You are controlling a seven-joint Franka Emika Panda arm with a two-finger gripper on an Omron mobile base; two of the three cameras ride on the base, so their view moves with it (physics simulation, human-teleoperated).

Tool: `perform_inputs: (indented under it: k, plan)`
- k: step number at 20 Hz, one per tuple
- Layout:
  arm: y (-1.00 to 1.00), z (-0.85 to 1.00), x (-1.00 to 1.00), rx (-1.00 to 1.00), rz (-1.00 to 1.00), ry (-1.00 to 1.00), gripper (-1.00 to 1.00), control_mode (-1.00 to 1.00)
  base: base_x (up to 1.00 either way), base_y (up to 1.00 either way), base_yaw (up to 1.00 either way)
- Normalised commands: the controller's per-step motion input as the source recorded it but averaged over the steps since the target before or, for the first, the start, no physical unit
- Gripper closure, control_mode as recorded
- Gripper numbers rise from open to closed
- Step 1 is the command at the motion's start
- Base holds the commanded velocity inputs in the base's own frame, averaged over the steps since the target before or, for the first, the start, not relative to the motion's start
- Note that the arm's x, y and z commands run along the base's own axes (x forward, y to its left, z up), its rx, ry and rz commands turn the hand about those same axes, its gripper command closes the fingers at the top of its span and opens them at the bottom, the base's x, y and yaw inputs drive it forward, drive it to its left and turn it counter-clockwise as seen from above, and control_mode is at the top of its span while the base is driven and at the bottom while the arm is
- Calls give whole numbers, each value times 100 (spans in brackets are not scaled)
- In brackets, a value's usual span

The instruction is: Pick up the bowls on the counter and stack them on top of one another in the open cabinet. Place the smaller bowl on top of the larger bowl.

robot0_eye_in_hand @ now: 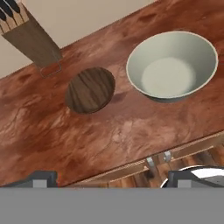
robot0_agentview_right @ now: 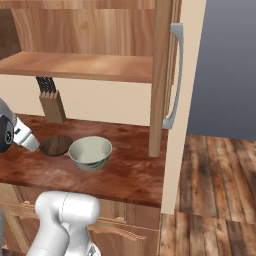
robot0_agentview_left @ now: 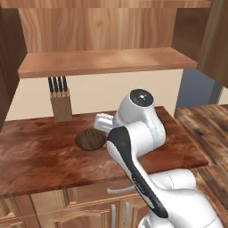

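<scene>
Hand view looks down on the shallow dark brown wooden bowl (robot0_eye_in_hand: 90, 90) and the deep pale grey-green ceramic bowl (robot0_eye_in_hand: 172, 65), apart on the reddish-brown wood-grained counter (robot0_eye_in_hand: 109, 131), with the empty gripper (robot0_eye_in_hand: 111, 179) spread wide above.

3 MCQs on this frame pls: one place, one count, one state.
1. Where is the dark brown wooden bowl?
A. on the counter, beside the grey-green bowl
B. on the cabinet shelf
C. inside the grey-green bowl

2. How many bowls are on the counter?
A. one
B. two
C. three

3. State of the end effector?
A. shut on the wooden bowl
B. shut on the knife block
C. open, holding nothing

Answers:
1 A: it lies flat on the worktop, apart from the grey-green bowl.
2 B: just those two; the cabinet shelf carries no bowl.
3 C: in the hand view the fingertips stand wide apart above the counter with nothing between them.
</scene>
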Motion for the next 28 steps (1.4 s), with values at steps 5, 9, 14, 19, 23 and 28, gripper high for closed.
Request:
perform_inputs:
  k: [5,9,14,19,23,28]
  plan:
    - [0,-10,0,0,-34,0,-100,-100,0,0,0]
    - [0,-2,1,0,0,0,-100,-100,0,0,0]
    - [0,-32,7,5,-1,3,-100,-100,0,0,0]
    - [0,-38,9,12,-2,4,-100,-100,0,0,0]
    - [0,-30,26,8,-4,4,-100,-100,0,0,0]
    - [0,-26,33,6,-5,5,-100,-100,0,0,0]
